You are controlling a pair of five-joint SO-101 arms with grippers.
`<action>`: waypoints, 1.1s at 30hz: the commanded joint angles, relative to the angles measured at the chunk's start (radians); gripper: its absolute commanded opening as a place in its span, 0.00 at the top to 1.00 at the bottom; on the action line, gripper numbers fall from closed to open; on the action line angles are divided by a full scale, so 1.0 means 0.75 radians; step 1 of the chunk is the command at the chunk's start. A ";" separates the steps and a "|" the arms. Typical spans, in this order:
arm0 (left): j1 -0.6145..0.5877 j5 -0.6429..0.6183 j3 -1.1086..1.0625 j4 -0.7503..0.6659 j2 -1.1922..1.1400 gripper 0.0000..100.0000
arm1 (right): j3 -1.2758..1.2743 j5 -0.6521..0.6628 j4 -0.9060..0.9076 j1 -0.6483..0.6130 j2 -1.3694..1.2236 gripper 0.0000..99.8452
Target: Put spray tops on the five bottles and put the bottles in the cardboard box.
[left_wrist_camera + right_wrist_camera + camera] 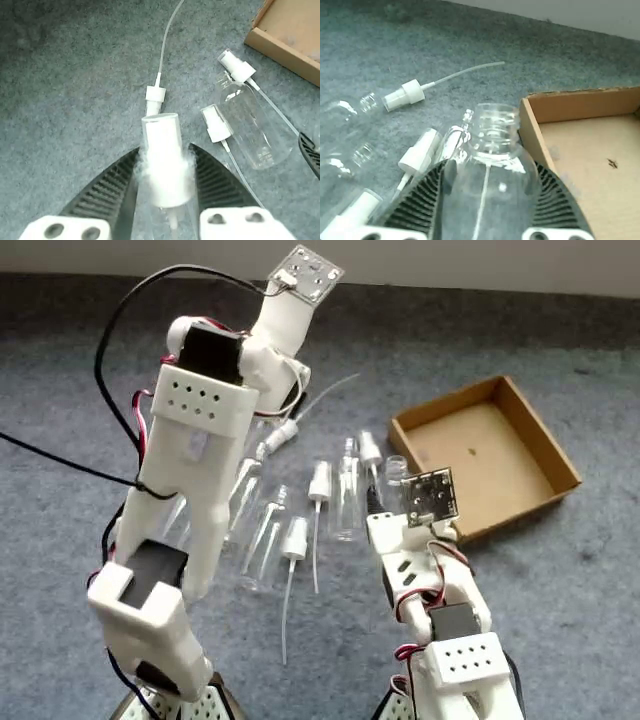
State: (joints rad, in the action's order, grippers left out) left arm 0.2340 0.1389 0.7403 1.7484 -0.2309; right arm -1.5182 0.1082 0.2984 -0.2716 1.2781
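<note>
Bottles (347,495) lie loose on the grey worktop (560,580) between my two arms, and spray tops (294,538) with thin tubes lie among them.

My right pincer (487,195) is pinching one open bottle (490,165) by its shoulders, a ribbed finger pressed to either side. Its threaded neck has no top on it and sits just beside the near corner of the box (590,150). From above, this bottle (396,470) is close against the box (445,402) wall that faces the scattered things.

My left pincer (165,180) is closed around a white top (162,150), which stands up between the two black fingers. I cannot tell whether a bottle hangs under it. Just beyond it on the worktop lies another top (155,97), its tube trailing away from me. Near that are a clear bottle (250,125) with a top (234,66) lying against its neck, and one more loose top (215,125) touching the bottle's side. A corner of the box (290,40) lies past them.
</note>
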 commanded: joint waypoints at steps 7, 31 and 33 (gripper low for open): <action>-0.007 -0.012 -0.377 0.016 0.697 0.98 | 0.416 -0.012 0.298 -0.062 0.042 0.89; -0.005 -0.411 -1.196 -0.614 1.672 0.98 | -0.171 -0.014 0.136 -0.132 0.752 0.89; -0.005 -0.479 -1.314 -0.788 1.732 0.98 | -0.267 -0.014 0.071 -0.132 0.752 0.89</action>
State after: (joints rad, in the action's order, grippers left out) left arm 0.2325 -0.0974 -0.1343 1.3909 0.9812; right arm -1.6594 0.1066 0.4473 -0.3667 1.8259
